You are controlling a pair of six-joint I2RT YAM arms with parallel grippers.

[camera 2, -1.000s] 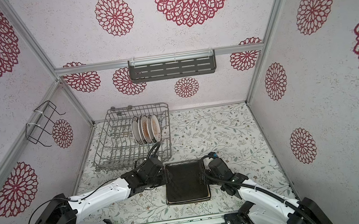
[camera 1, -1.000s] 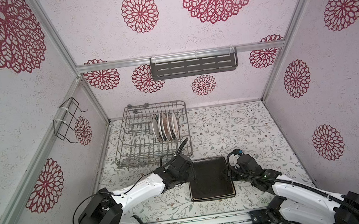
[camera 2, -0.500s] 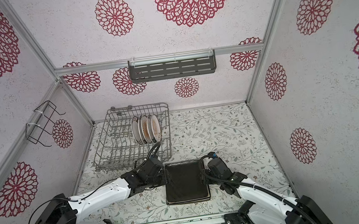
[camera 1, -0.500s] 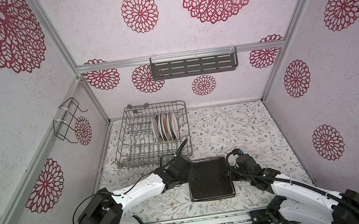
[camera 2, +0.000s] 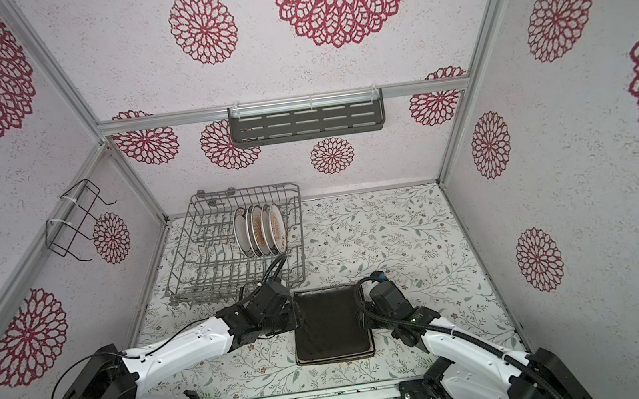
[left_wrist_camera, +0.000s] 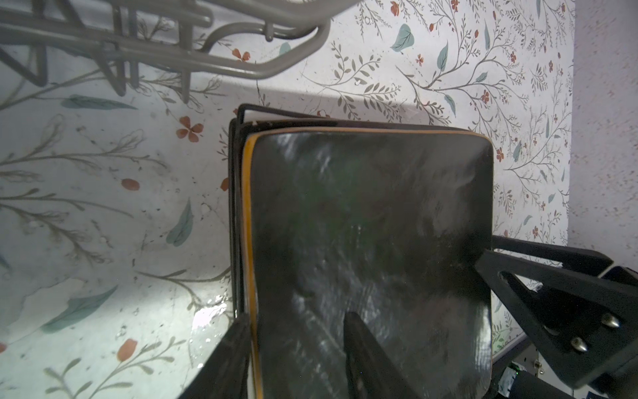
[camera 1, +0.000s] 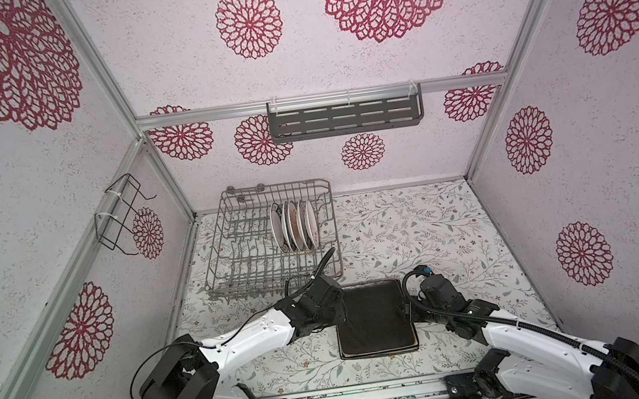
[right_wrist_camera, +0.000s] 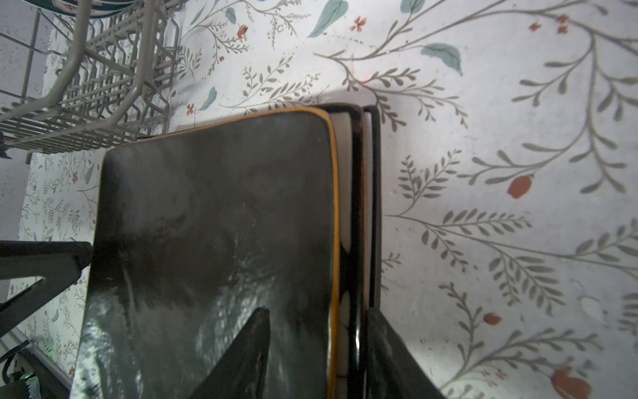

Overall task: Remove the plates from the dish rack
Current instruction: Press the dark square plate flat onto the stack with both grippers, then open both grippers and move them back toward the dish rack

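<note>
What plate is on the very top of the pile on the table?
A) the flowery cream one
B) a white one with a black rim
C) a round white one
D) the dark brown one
D: the dark brown plate lies flat on top, and only the rims of the plates beneath peek out past its edge.
</note>
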